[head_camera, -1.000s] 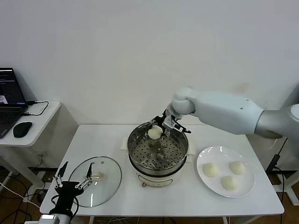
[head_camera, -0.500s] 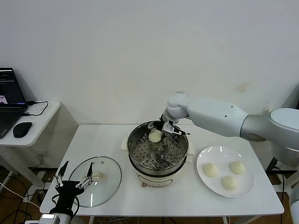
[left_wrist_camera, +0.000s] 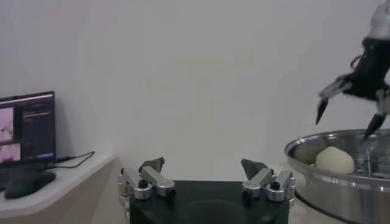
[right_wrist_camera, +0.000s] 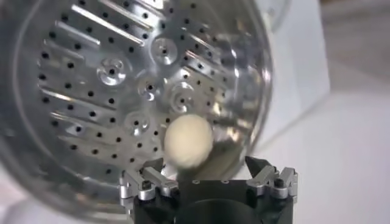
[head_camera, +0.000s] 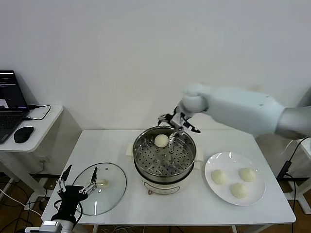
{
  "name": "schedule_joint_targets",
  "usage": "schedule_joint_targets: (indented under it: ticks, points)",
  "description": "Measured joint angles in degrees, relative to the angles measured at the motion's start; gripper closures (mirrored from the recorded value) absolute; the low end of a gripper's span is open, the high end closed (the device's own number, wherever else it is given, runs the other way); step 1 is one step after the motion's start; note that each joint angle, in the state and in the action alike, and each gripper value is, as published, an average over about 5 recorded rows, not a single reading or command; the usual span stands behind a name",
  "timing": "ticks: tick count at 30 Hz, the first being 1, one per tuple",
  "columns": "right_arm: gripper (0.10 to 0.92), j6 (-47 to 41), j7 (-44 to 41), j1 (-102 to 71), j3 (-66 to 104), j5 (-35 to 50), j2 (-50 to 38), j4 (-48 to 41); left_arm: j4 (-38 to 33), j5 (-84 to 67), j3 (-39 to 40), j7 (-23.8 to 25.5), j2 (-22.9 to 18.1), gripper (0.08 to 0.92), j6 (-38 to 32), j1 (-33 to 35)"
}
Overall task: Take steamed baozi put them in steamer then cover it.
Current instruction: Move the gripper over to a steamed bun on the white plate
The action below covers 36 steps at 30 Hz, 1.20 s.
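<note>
At the far left a laptop [head_camera: 10,99] and a black mouse [head_camera: 23,134] sit on a small side table [head_camera: 41,127], apart from the main white table [head_camera: 121,199].

The left gripper [head_camera: 76,185] is held raised at the near left edge of the table, its fingers spread wide and holding nothing. Its right fingertip shows over the far part of the cover [head_camera: 99,188], which lies flat on the table to the left of the steamer, cream handle [head_camera: 101,183] facing up. The fingers are clear of the glass.

In the middle of the table stands the steamer [head_camera: 164,158], a shiny perforated basket on a white pot base. One steamed baozi [head_camera: 161,141] lies inside it on the perforated floor, at the far side close to the rim. In the right wrist view the same bun [right_wrist_camera: 188,140] rests free on the metal, with nothing gripping it.

The right gripper [head_camera: 176,122] hangs just above the far rim of the steamer, a little right of the bun, its fingers released and spread apart, empty. The left wrist view shows it above the basket edge with its dark fingers [left_wrist_camera: 321,105] splayed, clear of the bun [left_wrist_camera: 334,160].

To the right of the steamer a flat white plate [head_camera: 221,193] carries three more buns [head_camera: 219,176], [head_camera: 247,174] and [head_camera: 238,190], set near each other but apart.
</note>
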Motion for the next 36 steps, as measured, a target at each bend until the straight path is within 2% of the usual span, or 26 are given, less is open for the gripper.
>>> schedule_joint_targets:
  ticks: [8, 17, 25, 36]
  points:
    - [0.203, -8.35, -1.73, 0.58, -0.87, 2.77, -15.13, 9.29, -0.16, -0.17, 0.05, 0.04, 0.97, 0.177, 0.22, -0.24]
    - [0.203, -11.46, -1.51, -7.69, 1.34, 0.05, -25.87, 13.09, -0.36, 0.16, 0.6, 0.02, 0.62, 0.177, 0.43, -0.1]
    - [0.203, -12.84, -1.03, -20.35, 8.37, -4.06, -28.55, 13.19, -0.13, 0.4, 0.61, -0.03, -0.16, 0.177, 0.48, -0.02]
    - [0.203, -13.63, 0.7, -33.52, 16.46, -8.43, -26.93, 10.04, 0.08, 0.43, -0.18, -0.03, -0.73, 0.177, 0.48, 0.39]
